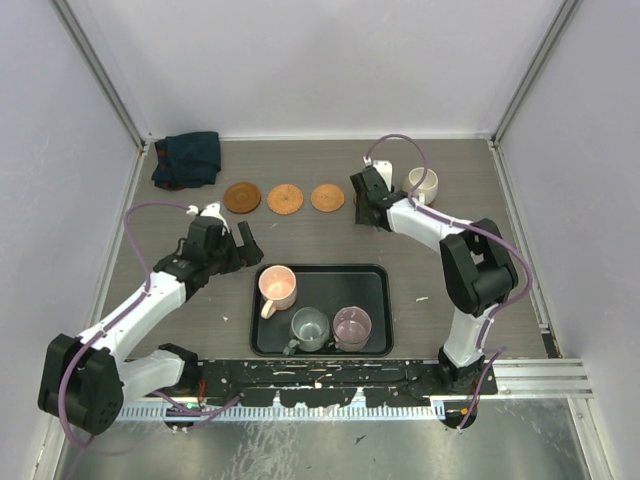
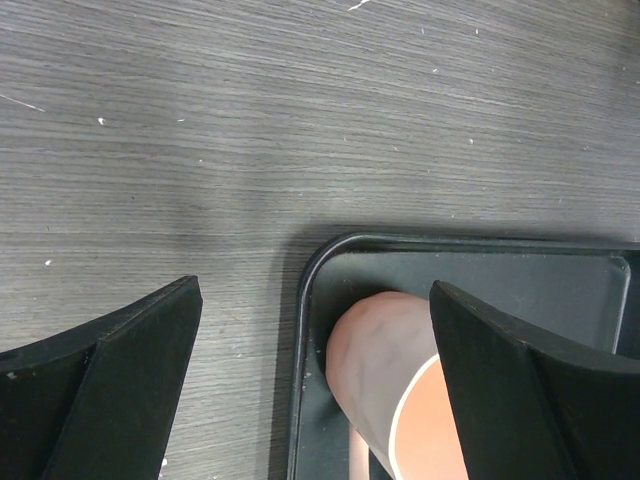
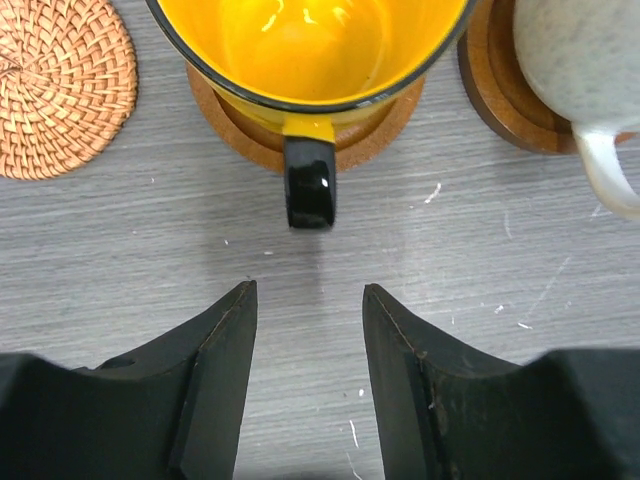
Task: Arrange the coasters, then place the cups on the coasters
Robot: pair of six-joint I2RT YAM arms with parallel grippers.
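Observation:
The yellow cup (image 3: 310, 50) stands on a brown coaster (image 3: 305, 135), its black handle toward my right gripper (image 3: 310, 300). That gripper is open and empty, a little short of the handle. To the right, the cream-white cup (image 3: 590, 60) stands on a dark coaster (image 3: 495, 85). A woven coaster (image 3: 60, 85) lies bare to the left. The overhead view shows three bare coasters (image 1: 285, 199) in a row. My left gripper (image 2: 312, 290) hangs open over the tray's corner, and the pink cup (image 2: 385, 370) stands beside it, untouched.
The black tray (image 1: 378, 300) at the near middle holds the pink cup (image 1: 277, 287), a grey-teal cup (image 1: 309, 328) and a mauve cup (image 1: 351, 326). A dark blue cloth (image 1: 187, 158) lies bunched in the far left corner. White walls close the table in.

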